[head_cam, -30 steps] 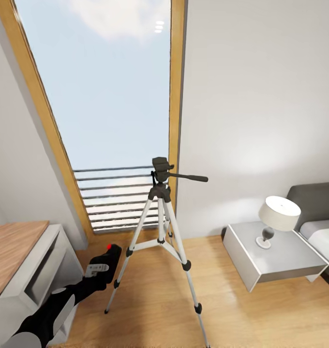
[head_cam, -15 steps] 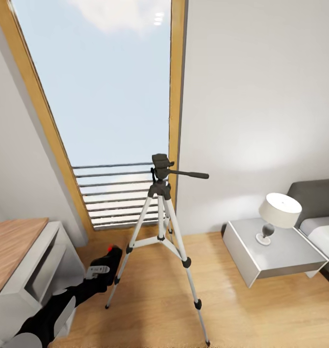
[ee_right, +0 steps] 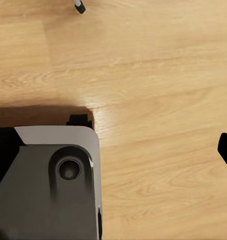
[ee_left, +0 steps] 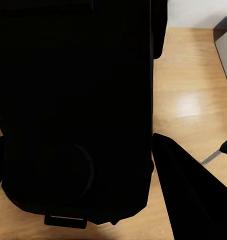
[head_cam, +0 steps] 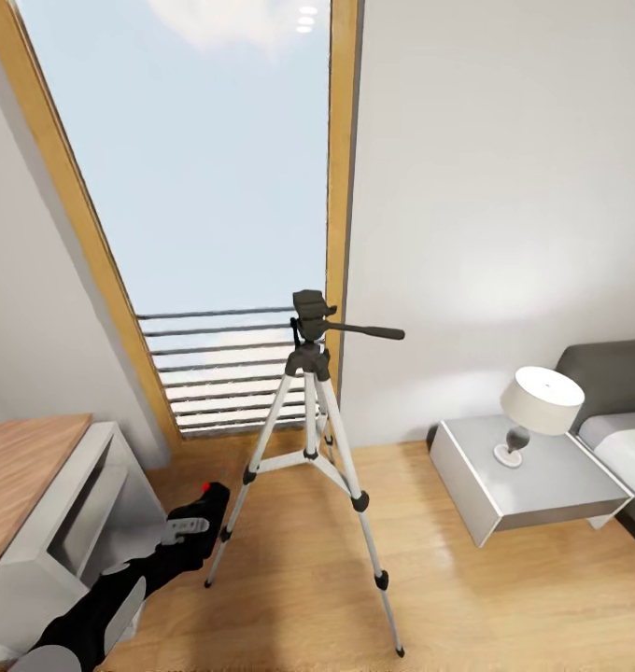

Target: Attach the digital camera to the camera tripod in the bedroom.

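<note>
Fingers of your left gripper (head_cam: pixel 204 509) are clamping the digital camera (head_cam: pixel 208 505), low at the left of the head view, and the black body is blocking most of the left wrist view (ee_left: pixel 73 115). Whether your right gripper's fingers are apart or together you cannot tell; one dark fingertip (ee_right: pixel 226 150) is peeking in at the edge of the right wrist view, above bare floor.

You are facing the tall wood-framed window (head_cam: pixel 196 168) with its railing (head_cam: pixel 229 369), set in the grey-white wall (head_cam: pixel 504 187). Light wood floor (head_cam: pixel 467 597) is spreading below. At the right edge the grey bed (head_cam: pixel 621 411) is sitting beside the nightstand (head_cam: pixel 532 481), which is carrying the white lamp (head_cam: pixel 538 406). A wood-topped desk (head_cam: pixel 23 485) is standing at the left.

Ahead of you the camera tripod (head_cam: pixel 310 439) is standing upright on the floor, legs spread, pan handle pointing right. Your camera is being held just beside its near left leg, well below the tripod head, with the red button (head_cam: pixel 205 486) facing up.
</note>
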Tool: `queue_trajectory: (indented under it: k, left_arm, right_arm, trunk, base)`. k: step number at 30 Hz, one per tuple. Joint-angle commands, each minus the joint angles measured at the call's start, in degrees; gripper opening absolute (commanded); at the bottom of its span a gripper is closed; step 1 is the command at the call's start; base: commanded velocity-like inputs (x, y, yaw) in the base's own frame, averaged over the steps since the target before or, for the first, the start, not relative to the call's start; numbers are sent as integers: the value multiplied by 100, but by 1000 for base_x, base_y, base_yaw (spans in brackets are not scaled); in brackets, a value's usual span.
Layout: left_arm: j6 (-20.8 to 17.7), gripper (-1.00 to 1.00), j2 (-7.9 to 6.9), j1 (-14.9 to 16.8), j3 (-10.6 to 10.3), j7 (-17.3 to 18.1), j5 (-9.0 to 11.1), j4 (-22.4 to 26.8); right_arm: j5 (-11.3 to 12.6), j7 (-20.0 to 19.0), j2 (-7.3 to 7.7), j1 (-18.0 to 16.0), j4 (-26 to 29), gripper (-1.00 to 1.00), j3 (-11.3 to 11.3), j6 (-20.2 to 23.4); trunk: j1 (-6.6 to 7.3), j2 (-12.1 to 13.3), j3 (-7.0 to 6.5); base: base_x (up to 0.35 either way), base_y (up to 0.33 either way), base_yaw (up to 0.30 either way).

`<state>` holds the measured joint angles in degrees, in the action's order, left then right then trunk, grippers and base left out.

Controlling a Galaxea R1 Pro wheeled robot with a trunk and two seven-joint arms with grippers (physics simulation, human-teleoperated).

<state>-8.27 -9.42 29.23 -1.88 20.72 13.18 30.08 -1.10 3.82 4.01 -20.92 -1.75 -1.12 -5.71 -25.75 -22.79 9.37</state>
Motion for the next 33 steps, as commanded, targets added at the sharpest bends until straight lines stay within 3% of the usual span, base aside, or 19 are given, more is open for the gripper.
queue_trajectory:
  k: [1,6,33]
  left_arm:
    - [-44,-100,-4,3,-22,-63,57,9]
    - [-43,-100,1,3,-45,-342,38,7]
    - [-43,-100,0,3,-56,-376,31,6]
  right_arm:
    - [-12,13,0,-9,-19,100,-11,-35]
    - [-10,13,-4,-9,-19,100,-11,-34]
    - [-10,13,0,-9,-19,100,-11,-35]
  trunk:
    - [-3,-13,21]
    - [-3,-13,68]
    - [-3,-13,321]
  base:
    - [0,0,0]
    - [0,0,0]
    - [0,0,0]
